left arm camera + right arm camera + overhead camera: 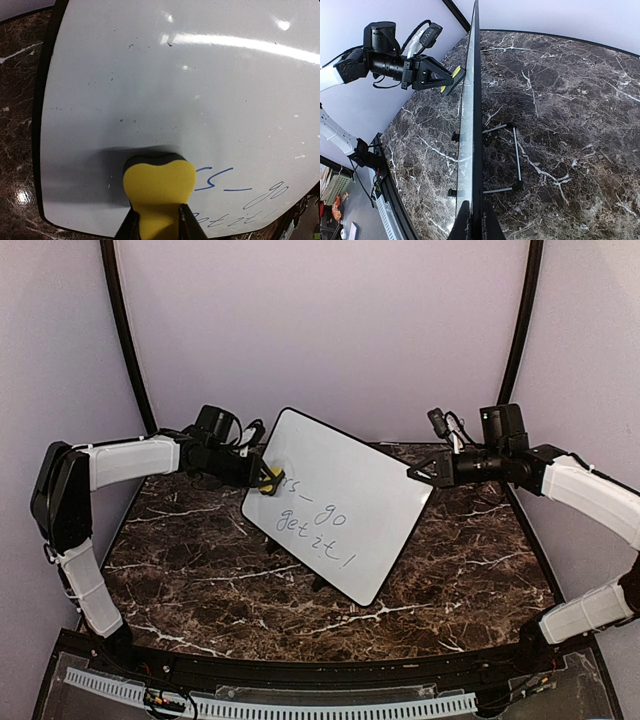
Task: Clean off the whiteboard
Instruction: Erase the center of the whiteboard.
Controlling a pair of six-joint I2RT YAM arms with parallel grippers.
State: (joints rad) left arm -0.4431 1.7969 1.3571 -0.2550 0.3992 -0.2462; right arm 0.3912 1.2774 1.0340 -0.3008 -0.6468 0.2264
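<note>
The whiteboard stands propped mid-table, its long axis slanting from far-left to near-right. The left gripper pinches a yellow eraser against the whiteboard's writing; the right gripper clamps its edge.

Overhead view faces down; both wrist views closely share the whiteboard.

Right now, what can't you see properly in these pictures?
- Any writing under the yellow eraser: covered, top and left wrist views.
- Start of the lower blue writing: behind the left claw, left wrist view.
- Face of the whiteboard: seen edge-on, right wrist view.
</note>
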